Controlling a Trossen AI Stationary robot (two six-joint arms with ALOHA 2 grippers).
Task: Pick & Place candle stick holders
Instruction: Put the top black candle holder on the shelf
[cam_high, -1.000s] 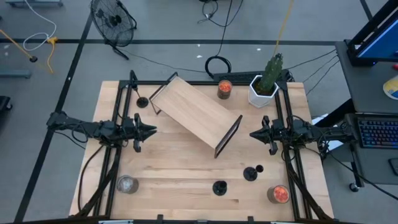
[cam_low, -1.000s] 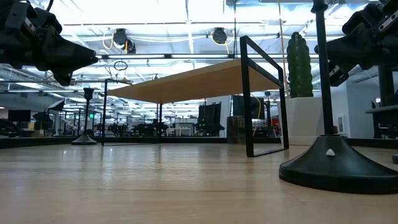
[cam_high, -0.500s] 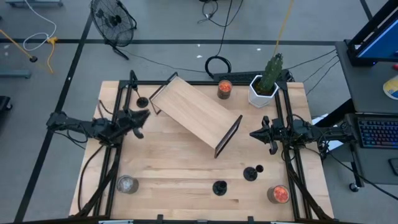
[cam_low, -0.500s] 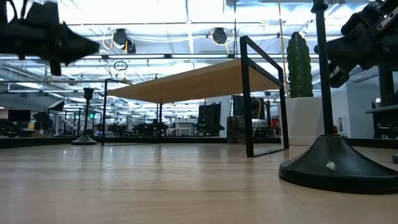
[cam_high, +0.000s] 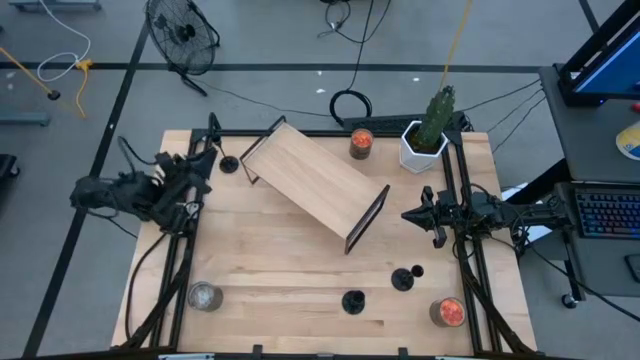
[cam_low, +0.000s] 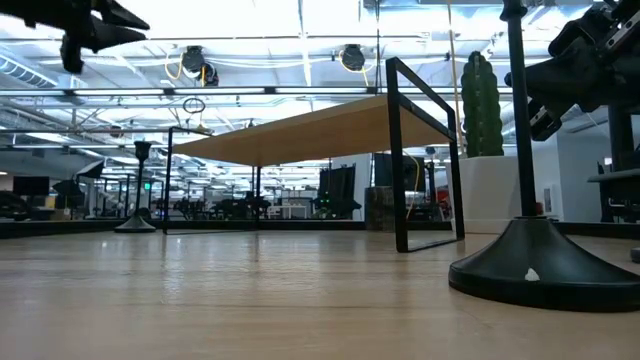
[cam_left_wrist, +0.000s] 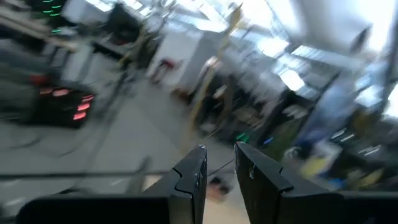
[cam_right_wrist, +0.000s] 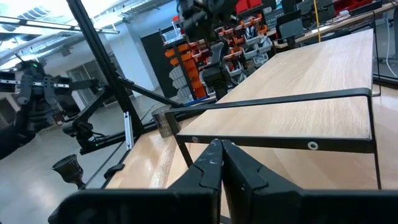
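Candle stick holder (cam_low: 545, 262) close at right, base on table (cam_low: 250, 300). Wood shelf (cam_low: 320, 128) mid-back, cactus (cam_low: 481, 105) behind.

Bare wood lies open between my arms, below the tilted shelf (cam_high: 315, 186). Holders (cam_high: 353, 301) and jars (cam_high: 447, 312) crowd the near edge; the cactus pot (cam_high: 423, 148) blocks the far right corner.

three black candle stick holders (cam_high: 352, 300), two orange jars (cam_high: 361, 143)
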